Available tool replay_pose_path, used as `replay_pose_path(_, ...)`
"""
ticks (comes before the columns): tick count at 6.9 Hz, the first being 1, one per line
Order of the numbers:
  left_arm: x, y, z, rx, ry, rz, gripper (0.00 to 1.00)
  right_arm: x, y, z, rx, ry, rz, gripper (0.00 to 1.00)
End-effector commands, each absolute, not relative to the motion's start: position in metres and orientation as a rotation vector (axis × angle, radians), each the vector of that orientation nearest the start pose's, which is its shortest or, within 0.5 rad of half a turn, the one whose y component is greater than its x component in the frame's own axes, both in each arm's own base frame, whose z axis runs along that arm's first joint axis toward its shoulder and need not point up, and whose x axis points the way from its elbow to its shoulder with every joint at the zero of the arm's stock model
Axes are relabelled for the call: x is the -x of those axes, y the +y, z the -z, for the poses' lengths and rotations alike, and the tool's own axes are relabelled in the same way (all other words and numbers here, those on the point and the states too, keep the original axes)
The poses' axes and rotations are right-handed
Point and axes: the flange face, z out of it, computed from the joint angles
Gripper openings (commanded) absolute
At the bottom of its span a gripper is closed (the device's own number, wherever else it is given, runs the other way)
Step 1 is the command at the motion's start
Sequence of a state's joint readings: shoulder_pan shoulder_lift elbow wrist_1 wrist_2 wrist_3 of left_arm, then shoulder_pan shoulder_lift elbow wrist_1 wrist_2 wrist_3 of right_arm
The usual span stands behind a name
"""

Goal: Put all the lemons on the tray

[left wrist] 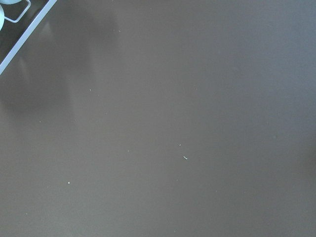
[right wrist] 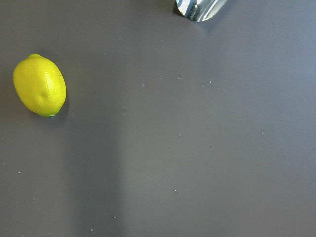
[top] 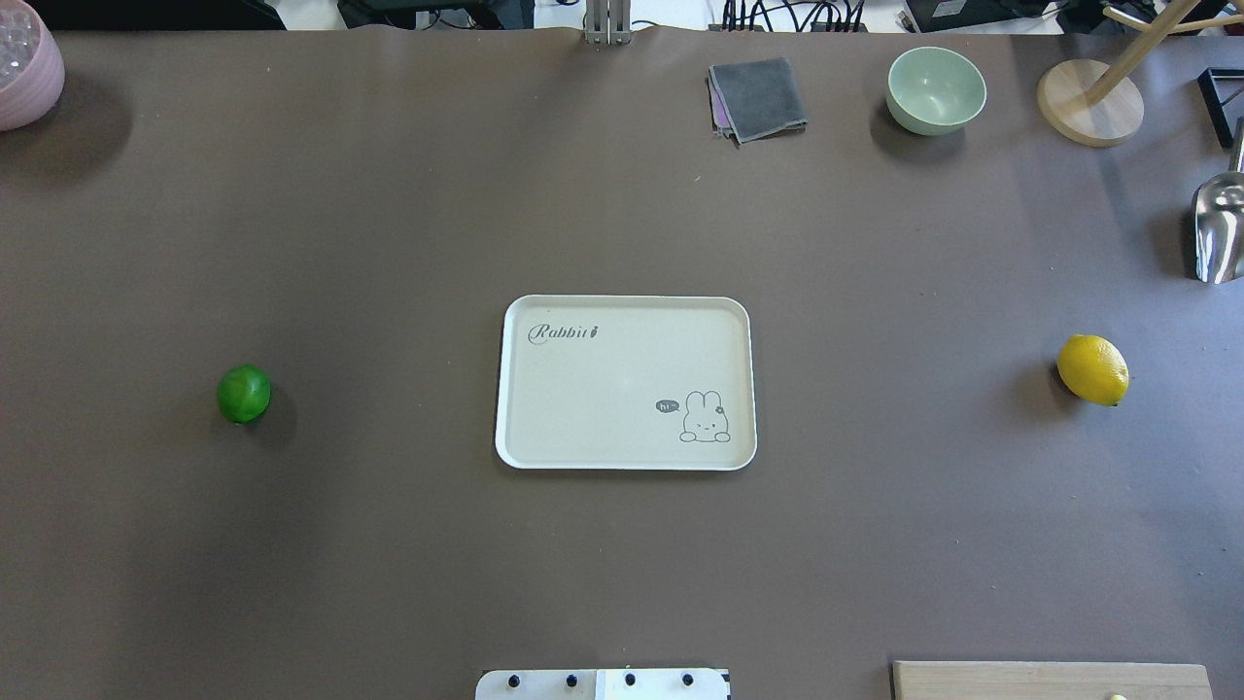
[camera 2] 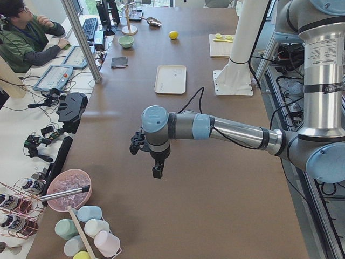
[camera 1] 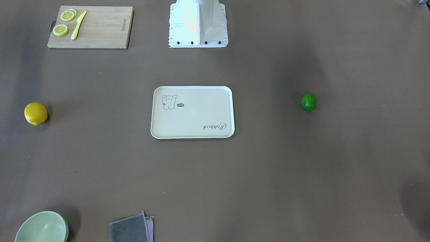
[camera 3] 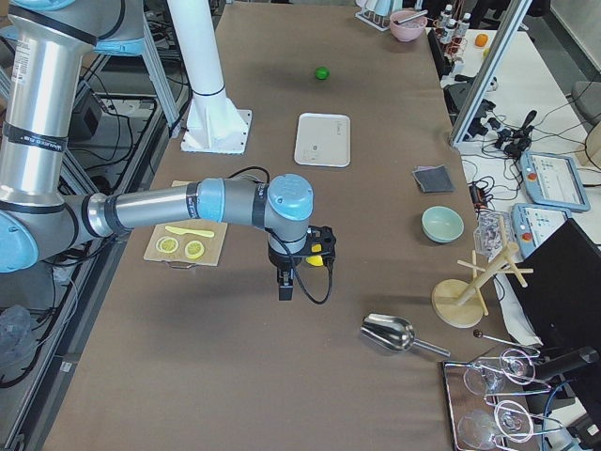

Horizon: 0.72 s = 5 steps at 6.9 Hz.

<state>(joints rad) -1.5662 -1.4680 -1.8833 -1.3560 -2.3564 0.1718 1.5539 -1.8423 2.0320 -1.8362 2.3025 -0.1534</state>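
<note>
The cream tray [top: 603, 389] lies bare at the table's middle. The yellow lemon [top: 1093, 369] lies on the table to its right in the overhead view, and at the left of the right wrist view [right wrist: 39, 85]. The green lemon [top: 244, 393] lies on the table to the tray's left. My left gripper [camera 2: 156, 171] hangs above the table's left end, shown only in the exterior left view. My right gripper [camera 3: 285, 289] hangs near the yellow lemon, shown only in the exterior right view. I cannot tell whether either is open or shut.
A wooden cutting board [camera 1: 97, 28] with lemon slices and a yellow knife lies near the robot base. A green bowl [top: 936, 89], a grey cloth [top: 758, 97], a wooden stand [top: 1088, 102], a metal scoop [top: 1220, 228] and a pink bowl [top: 24, 63] line the far edge.
</note>
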Motion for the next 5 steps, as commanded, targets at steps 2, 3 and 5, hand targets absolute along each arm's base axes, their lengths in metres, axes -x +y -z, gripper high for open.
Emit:
replay_pose_path(2, 0.06, -0.44, -0.573, -0.066, 0.785, -0.17, 0.98, -0.061, -0.367, -0.578, 0.019, -0.735, 0.136, 1.0)
replay_pose_path(3, 0.06, -0.441, -0.572, -0.069, 0.785, -0.171, 0.98, -0.061, -0.367, -0.578, 0.018, -0.733, 0.138, 1.0)
replay_pose_path(5, 0.06, -0.441, -0.549, -0.127, 0.78, -0.195, 0.98, -0.06, -0.367, -0.576, 0.015, -0.736, 0.14, 1.0)
